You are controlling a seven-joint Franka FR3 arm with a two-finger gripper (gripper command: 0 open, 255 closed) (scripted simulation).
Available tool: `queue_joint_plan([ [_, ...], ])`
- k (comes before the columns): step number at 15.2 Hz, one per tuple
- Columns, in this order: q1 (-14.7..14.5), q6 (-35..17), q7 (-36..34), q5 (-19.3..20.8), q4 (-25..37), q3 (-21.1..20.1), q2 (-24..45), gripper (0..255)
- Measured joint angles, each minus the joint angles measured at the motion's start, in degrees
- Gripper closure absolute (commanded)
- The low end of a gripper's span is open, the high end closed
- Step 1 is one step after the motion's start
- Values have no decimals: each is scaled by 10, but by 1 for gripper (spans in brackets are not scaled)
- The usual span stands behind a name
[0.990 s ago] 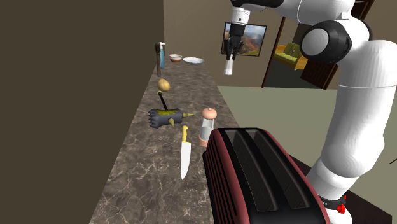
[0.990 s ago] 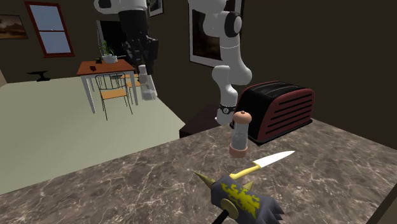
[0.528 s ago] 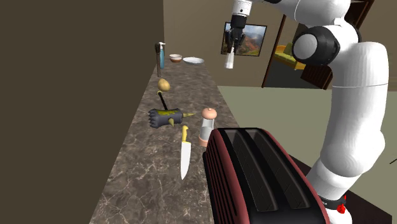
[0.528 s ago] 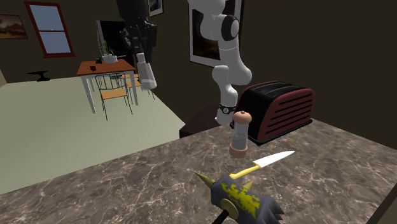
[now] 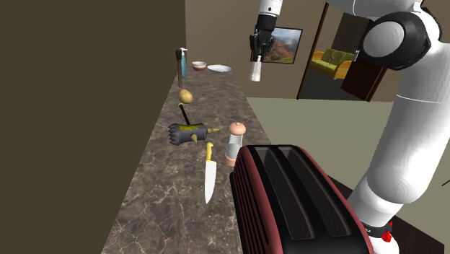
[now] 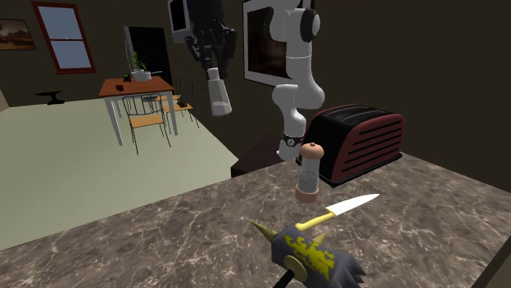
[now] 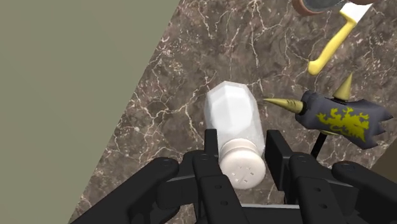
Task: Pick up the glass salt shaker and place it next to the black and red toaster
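Countertop (image 5: 166,189): running away from the stand in dark veined stone, carrying the toaster at its near end and small things further along.
Arm (image 5: 412,108): rising white from the stand and bending over high above the counter.
Toaster (image 5: 296,203): sitting black and red at the counter's near end in the shoulder view, slots facing up, well apart from the shaker.
Gripper (image 5: 257,56): hanging high in the air, pointing down, fingers clamping the shaker's cap end from both sides.
Spiked object (image 7: 340,118): lying black with yellow marks on the stone, just beside the knife.
Knife (image 5: 209,173): lying flat between the spiked object and the toaster, yellow handle pointing away from the toaster.
Grinder (image 5: 235,141): standing upright with a pinkish top, just beside the toaster's far end.
Salt shaker (image 7: 234,118): dangling pale and clear from the fingers, white dotted cap up by the gripper, body hanging over the counter near its edge, touching nothing below.
Potato (image 5: 186,96): resting further along the counter, beyond the spiked object.
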State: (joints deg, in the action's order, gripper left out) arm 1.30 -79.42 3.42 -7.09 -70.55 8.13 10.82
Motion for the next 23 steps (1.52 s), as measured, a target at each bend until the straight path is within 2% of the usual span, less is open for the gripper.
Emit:
queue_joint_plan([
  [4,-34,-29,-50,10,-92,-22,-69,255],
  [11,-82,-58,-141,14,-181,-68,-139,255],
  [23,-153,-85,-299,3,-250,-157,-196,255],
])
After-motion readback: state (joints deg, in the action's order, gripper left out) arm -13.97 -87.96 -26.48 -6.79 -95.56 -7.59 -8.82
